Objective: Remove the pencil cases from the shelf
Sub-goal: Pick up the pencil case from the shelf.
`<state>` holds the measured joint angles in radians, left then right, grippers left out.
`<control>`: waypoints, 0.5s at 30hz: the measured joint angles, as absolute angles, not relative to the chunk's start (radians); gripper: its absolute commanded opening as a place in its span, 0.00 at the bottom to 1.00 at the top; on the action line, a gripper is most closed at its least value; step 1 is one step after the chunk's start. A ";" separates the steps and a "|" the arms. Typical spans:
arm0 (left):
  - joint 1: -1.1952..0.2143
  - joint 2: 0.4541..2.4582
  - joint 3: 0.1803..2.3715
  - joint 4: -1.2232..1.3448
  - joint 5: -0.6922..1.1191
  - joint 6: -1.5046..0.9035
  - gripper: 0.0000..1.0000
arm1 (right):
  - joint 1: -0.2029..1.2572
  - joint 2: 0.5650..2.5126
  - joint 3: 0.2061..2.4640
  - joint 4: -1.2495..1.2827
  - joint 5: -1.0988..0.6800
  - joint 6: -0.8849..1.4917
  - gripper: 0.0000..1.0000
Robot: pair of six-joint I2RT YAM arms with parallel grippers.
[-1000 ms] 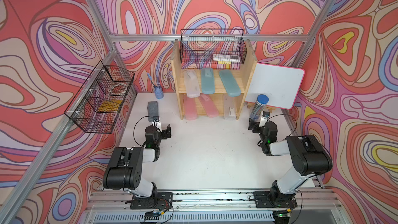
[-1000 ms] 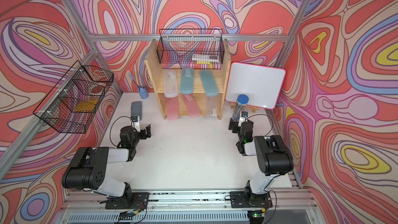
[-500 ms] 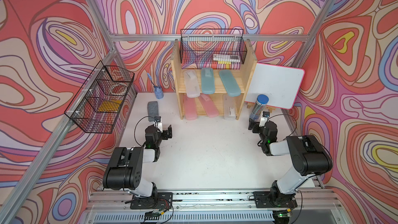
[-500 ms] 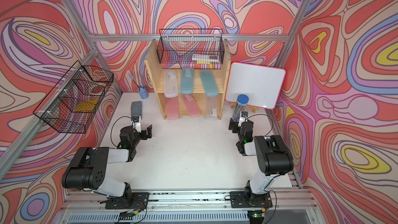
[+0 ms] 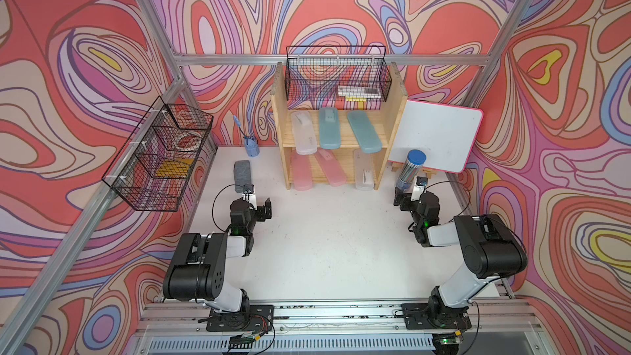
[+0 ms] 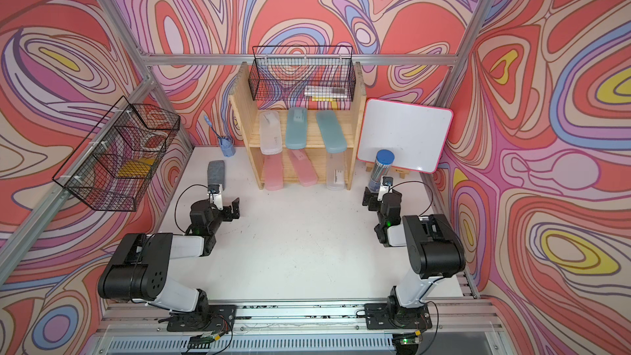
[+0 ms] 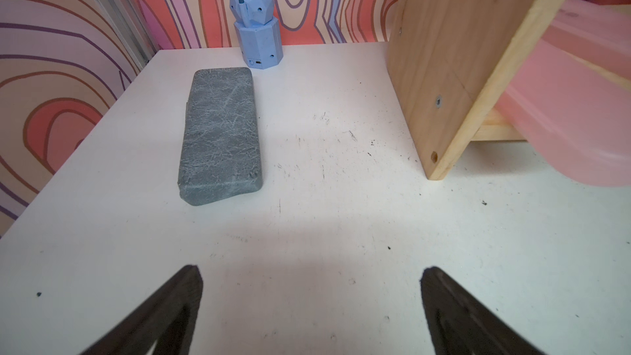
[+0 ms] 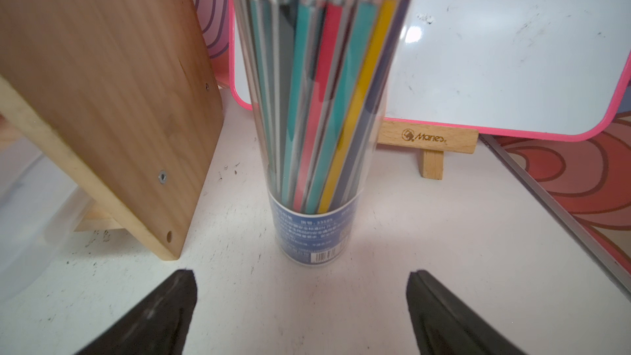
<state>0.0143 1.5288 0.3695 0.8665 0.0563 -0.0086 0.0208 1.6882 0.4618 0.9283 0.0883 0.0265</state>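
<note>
No change against the last second's frames: both arms sit low over the table and nothing on the shelf has moved. I read this as zero progress, first reach not started.

- left tool: jaws wide apart, empty.
- right tool: jaws wide apart, empty.
- All six pencil cases are on the shelf, ahead of both tools and inboard of each.
  - Upper board: frosted clear case, teal case, second teal case.
  - Lower board: pink case, second pink case, second clear case. Their ends stick out past the front edge.
- Ahead of the left tool on the outboard side is the grey felt eraser block, not a target. The pink case end is ahead on the inboard side, past the shelf's side panel.
- The tube of pencils stands dead ahead of the right tool, and close. That tool likely has to swing inboard first, or it risks tipping the tube.
</note>
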 measured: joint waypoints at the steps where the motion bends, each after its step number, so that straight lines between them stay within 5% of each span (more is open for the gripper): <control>1: 0.014 1.529 0.369 0.866 0.052 -0.009 0.99 | 0.021 1.688 0.462 0.928 0.088 0.027 0.98; 15: 0.014 1.431 0.394 0.722 -0.002 -0.031 0.99 | 0.021 1.610 0.536 0.739 0.115 0.036 0.98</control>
